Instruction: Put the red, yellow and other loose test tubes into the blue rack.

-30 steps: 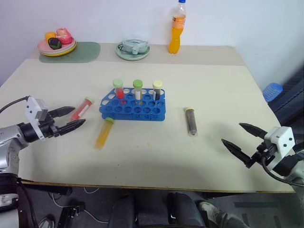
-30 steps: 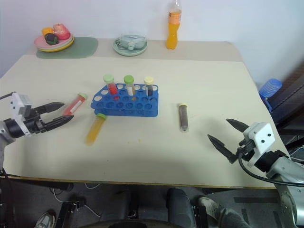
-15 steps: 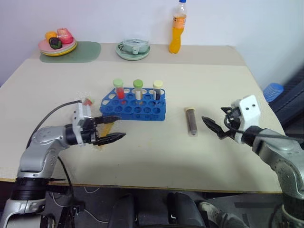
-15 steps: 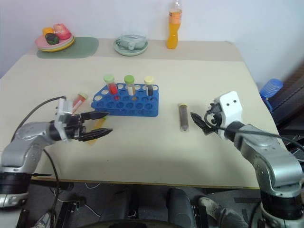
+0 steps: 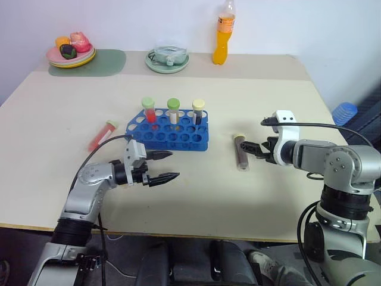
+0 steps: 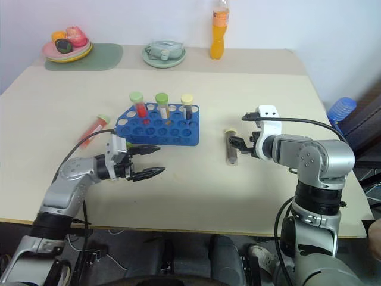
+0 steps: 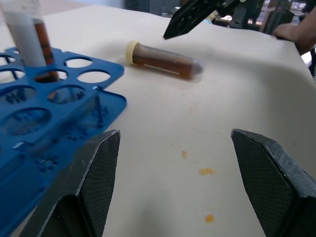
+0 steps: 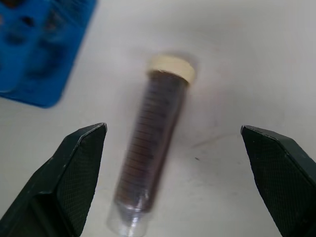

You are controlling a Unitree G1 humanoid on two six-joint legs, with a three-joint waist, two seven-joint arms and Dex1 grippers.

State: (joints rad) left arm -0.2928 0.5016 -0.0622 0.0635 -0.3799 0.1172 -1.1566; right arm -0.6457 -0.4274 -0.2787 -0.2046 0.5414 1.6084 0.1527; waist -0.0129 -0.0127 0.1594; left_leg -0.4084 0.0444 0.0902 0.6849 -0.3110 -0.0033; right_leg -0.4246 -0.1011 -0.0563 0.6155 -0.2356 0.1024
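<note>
- Beige table (image 5: 196,196) against a white wall is the setting, with a plate of fruit, a bowl and an orange bottle (image 5: 222,33) kept at its far edge, well apart from the work.
- Right gripper (image 5: 253,146) is seen with its jaws spread wide and nothing between them, tilted down and poised just beside the brown tube (image 5: 240,152); in the right wrist view the tube (image 8: 155,140) is framed between the two black fingers (image 8: 74,170).
- Left gripper (image 5: 162,166) is held wide too and empty, level and pointing to the right, just in front of the blue rack (image 5: 169,131).
- Step in hand, as judged: the approach to the brown tube is being made; no grasp is closed yet.
- Next move, as judged: the right jaws need to be lowered astride the tube, across its length, then closed; the tube must then be turned upright, cap up, for a free hole in the rack.
- Brown tube is laid flat to the right of the rack, apart from it, its long axis running away from the robot, the pale cap at the far end.
- Red tube (image 5: 102,135) is laid flat to the left of the rack, its long axis slanted, the cap at the far end.
- Three capped tubes are already stood upright in the rack's back row.
- A yellow tube cannot be made out on the table.
</note>
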